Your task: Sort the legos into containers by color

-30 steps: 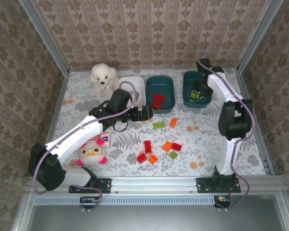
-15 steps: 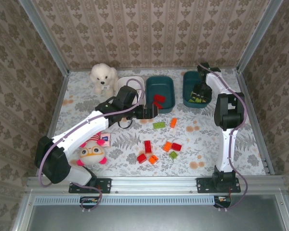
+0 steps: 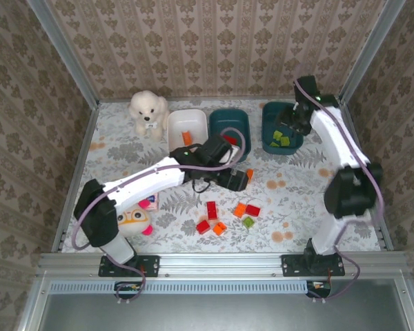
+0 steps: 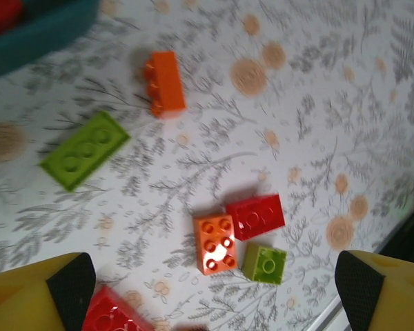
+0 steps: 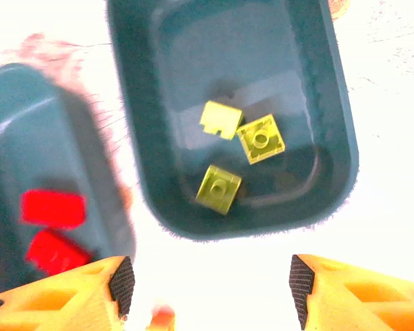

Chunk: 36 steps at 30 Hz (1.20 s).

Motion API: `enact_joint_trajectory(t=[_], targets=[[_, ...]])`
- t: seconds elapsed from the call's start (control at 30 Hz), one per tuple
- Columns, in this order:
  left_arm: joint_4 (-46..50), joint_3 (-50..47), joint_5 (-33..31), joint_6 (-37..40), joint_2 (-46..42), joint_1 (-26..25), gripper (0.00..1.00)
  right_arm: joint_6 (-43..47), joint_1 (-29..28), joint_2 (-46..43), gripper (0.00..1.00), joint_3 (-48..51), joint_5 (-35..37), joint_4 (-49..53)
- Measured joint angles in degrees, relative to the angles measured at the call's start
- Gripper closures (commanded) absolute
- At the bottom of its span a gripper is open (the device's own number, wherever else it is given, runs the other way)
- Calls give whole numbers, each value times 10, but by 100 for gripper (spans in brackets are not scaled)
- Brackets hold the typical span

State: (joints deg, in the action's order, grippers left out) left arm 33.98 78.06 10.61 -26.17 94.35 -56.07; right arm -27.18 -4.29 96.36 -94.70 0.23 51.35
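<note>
My left gripper (image 3: 236, 181) hangs open and empty over the loose legos in the middle of the table. Under it lie an orange brick (image 4: 164, 83), a flat green brick (image 4: 85, 149), an orange brick (image 4: 214, 243), a red brick (image 4: 256, 216) and a small green one (image 4: 265, 264). My right gripper (image 5: 210, 283) is open and empty at the near rim of the right teal container (image 3: 270, 117), where three green bricks (image 5: 261, 138) lie. Red bricks (image 5: 53, 209) sit in the middle teal container (image 3: 228, 123). The white container (image 3: 196, 121) has one orange brick (image 3: 187, 136).
A white plush dog (image 3: 148, 110) sits at the back left beside the white container. A pink-and-white doll (image 3: 131, 217) and a small pink card (image 3: 150, 201) lie under the left arm. More red and orange bricks (image 3: 212, 210) lie toward the front.
My left arm swung right from the white container to the loose bricks, uncovering the orange brick in it. My right gripper opened and rose from the right teal container.
</note>
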Motion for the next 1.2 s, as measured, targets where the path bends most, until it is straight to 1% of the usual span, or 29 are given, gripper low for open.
enact_joint_trajectory(t=[0.1,0.2,0.23,0.33,0.47,0.53,0.6,0.93,1.07,1.2], targets=[[14,22,1,14,36,-27,8,0,-25,-160,34,96,-12,-20],[30,38,1,26,67,-44,8,-10,-48,-312,32,195,-34,-24],[35,45,1,30,77,-48,8,-16,-50,-356,30,225,-40,-21],[49,72,0,43,110,-62,8,-37,-50,-468,23,282,-55,5],[64,102,-1,52,152,-81,8,-50,-50,-561,20,294,-81,33],[73,115,-1,54,173,-88,8,-56,-50,-586,20,289,-97,43],[85,133,-1,57,194,-94,8,-58,-50,-591,19,283,-106,49],[140,235,-27,68,299,-114,7,-59,-50,-576,19,254,-123,58],[153,255,-36,68,323,-114,7,-59,-51,-575,19,254,-126,58],[165,266,-41,68,337,-114,10,-59,-51,-575,19,254,-127,58]])
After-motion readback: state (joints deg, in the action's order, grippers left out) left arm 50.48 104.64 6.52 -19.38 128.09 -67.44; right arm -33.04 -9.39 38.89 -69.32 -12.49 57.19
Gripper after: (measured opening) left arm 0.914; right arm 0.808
